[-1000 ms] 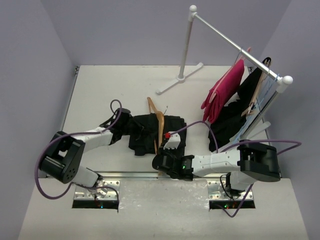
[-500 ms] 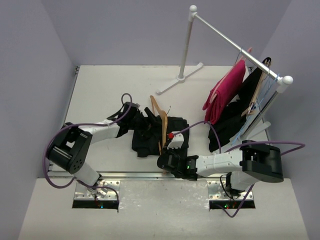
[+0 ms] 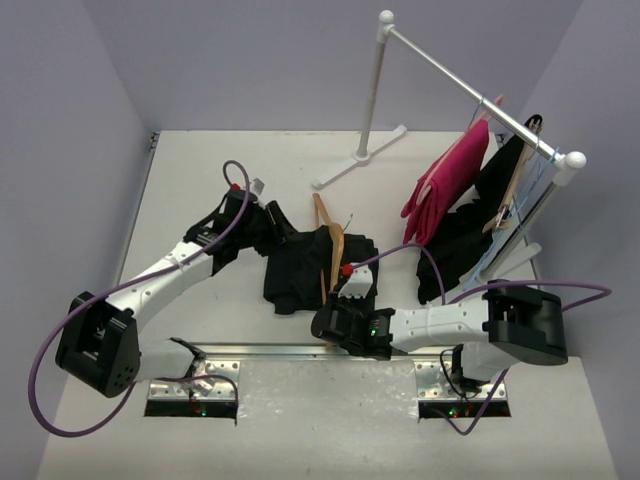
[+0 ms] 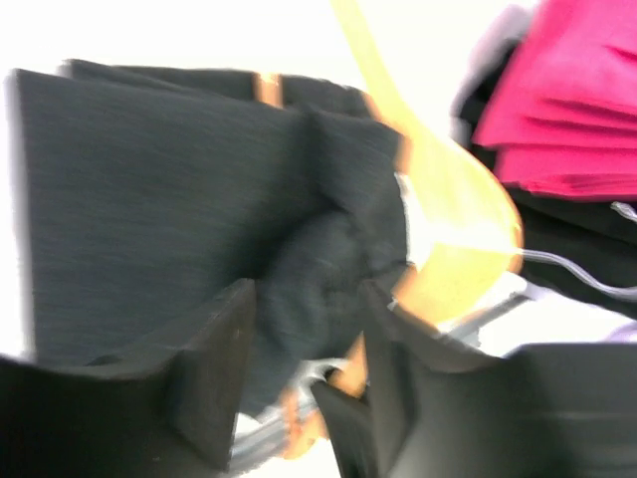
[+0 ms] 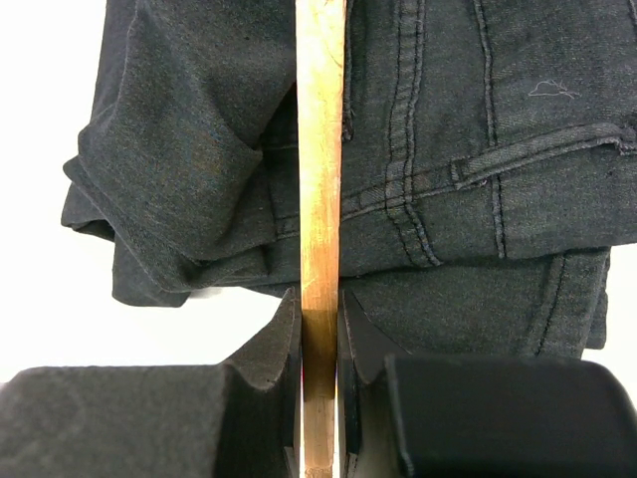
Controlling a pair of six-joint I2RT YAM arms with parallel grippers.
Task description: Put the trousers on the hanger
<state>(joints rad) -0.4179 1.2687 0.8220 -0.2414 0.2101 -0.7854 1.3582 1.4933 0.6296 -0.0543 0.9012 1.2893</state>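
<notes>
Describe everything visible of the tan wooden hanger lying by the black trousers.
The hanger is tan, smooth wood with sloping shoulders and a thin silver hook at its middle. It lies across the black trousers, fabric showing on both sides. The right gripper is shut on its near end, one finger against each side of the wood.
</notes>
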